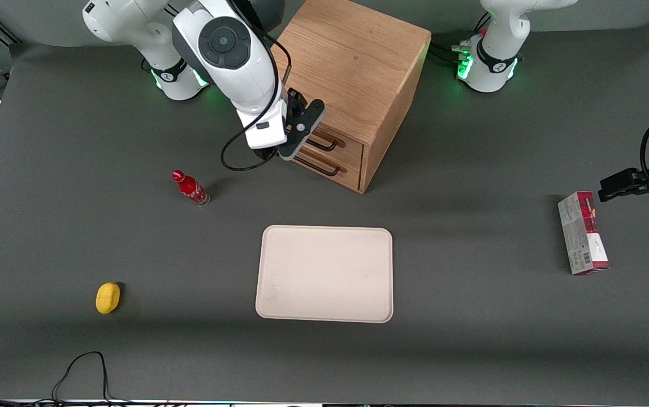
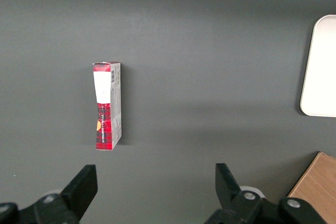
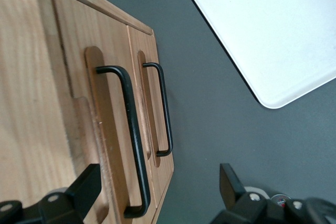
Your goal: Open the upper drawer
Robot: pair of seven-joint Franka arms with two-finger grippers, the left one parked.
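Right wrist view shows my gripper (image 3: pixel 157 192) with its fingers spread apart, hanging higher than the upper drawer (image 3: pixel 107 129) and its black handle (image 3: pixel 131 140). The cabinet (image 1: pixel 353 73) sits at the worktop's edge farthest from the front camera, drawers shut.

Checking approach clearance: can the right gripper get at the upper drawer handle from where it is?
Probably yes. The gripper hangs open just in front of the cabinet, higher than the upper drawer. Its handle stands clear of the drawer front, with nothing between it and the fingers.
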